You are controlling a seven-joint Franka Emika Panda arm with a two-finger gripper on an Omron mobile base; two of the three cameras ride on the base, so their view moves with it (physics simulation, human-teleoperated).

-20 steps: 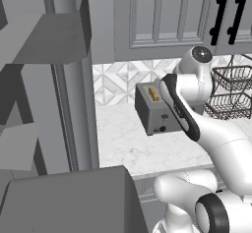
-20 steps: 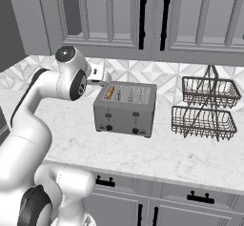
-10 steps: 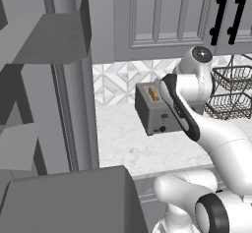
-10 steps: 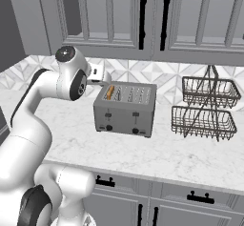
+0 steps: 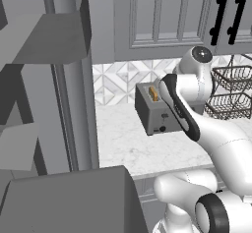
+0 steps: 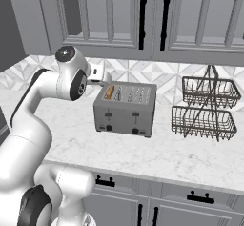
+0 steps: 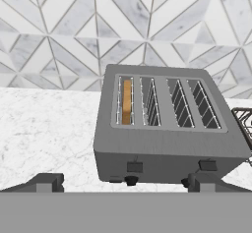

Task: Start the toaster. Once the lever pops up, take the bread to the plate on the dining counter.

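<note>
Toaster: the dark grey toaster [image 6: 125, 109] stands on the white marble worktop [image 6: 181, 156] against the tiled backsplash [image 7: 59, 35], its long axis along the wall, its knobs facing the room.
Bread: the bread [image 7: 127, 101] stands on edge in the leftmost slot, its golden crust running front to back.
Hand view: looks down into all four slots and shows two levers [image 7: 134, 166] low on the front face.
Right base view: adds a two-tier wire basket [image 6: 205, 109] just right of the toaster.
Left base view: shows the toaster's end face [image 5: 160, 120].
Arm: elbow raised, forearm reaching toward the wall behind the toaster's left end.
Claw: the claw [image 7: 118, 182] hovers before the toaster, tips wide apart, gripping nothing.
</note>
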